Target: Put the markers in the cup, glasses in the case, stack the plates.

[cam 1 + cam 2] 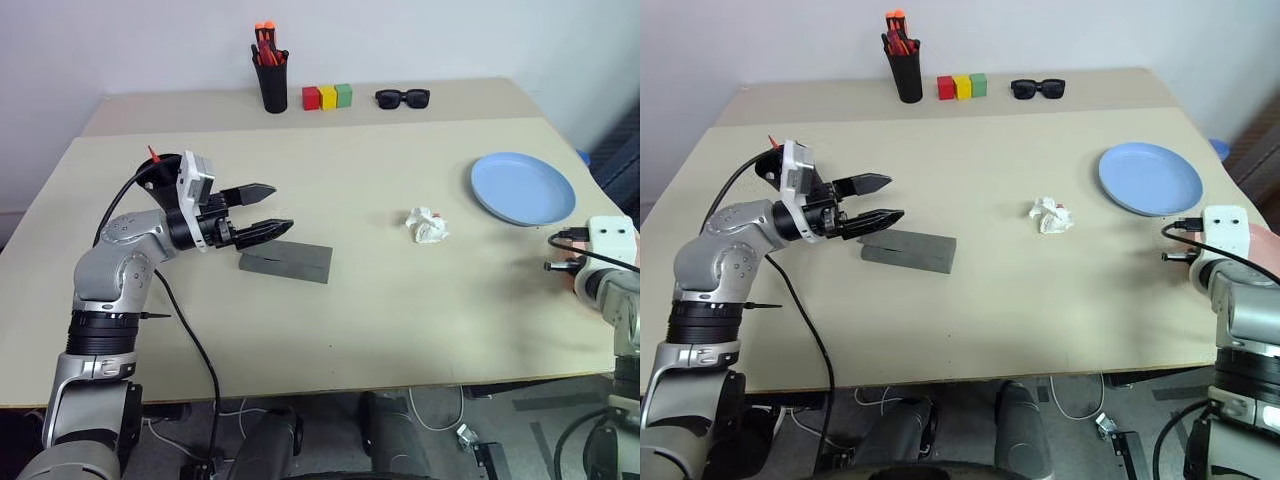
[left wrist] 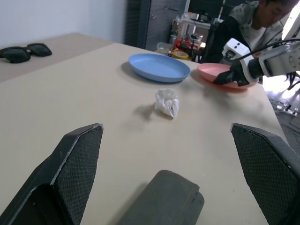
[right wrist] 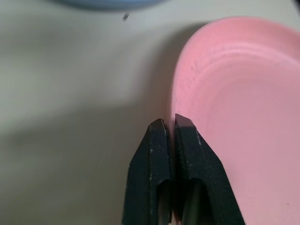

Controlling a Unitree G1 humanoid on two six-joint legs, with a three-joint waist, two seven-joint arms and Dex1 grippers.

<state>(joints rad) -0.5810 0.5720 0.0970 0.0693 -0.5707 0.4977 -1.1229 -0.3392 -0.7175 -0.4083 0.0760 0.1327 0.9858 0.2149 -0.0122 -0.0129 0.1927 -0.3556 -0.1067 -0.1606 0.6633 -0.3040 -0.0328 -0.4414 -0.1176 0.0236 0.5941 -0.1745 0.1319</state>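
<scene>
Round salmon-pink plastic plate (image 3: 243,108) not yet stacked: lies just beside round light-blue plastic plate (image 1: 523,188). Right gripper (image 3: 171,124) pinched on pink rim. Left gripper (image 1: 268,209) spread wide, empty, above closed grey clamshell case (image 1: 286,261). Red marker tip (image 1: 153,154) pokes from black cup (image 1: 160,175), behind left gripper.

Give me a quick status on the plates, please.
Right tool shut on pink plate rim. Left tool open over case. Blue plate apart, nothing between.
</scene>
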